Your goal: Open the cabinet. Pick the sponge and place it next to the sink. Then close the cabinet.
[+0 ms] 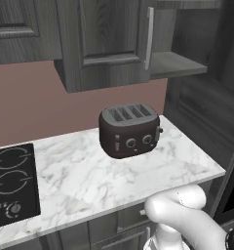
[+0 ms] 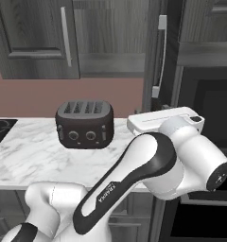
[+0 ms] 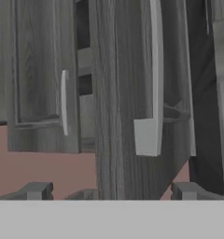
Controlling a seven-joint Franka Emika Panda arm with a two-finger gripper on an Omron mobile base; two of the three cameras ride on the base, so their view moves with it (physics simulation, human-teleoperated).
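The cabinet [image 1: 104,44] hangs above the counter. Its left door [image 2: 35,38] is shut, with a long silver handle [image 2: 66,35]. Its right door [image 2: 153,52] stands swung out, edge toward me, and a bare shelf [image 1: 180,63] shows behind it. In the hand view that open door [image 3: 118,116] and its silver bar handle [image 3: 153,79] are close in front. My gripper [image 3: 111,191] is open, fingertips [image 3: 35,190] wide apart below the handle's lower end, holding nothing. My white hand [image 2: 162,120] sits just under the door. The sponge and the sink are out of view.
A dark toaster [image 1: 129,129] stands on the marble counter [image 1: 138,180] below the cabinet. A black cooktop [image 1: 11,180] lies at the counter's left end. A tall dark unit with an oven [image 2: 212,113] rises on the right, and my own arm [image 2: 134,175] crosses the foreground.
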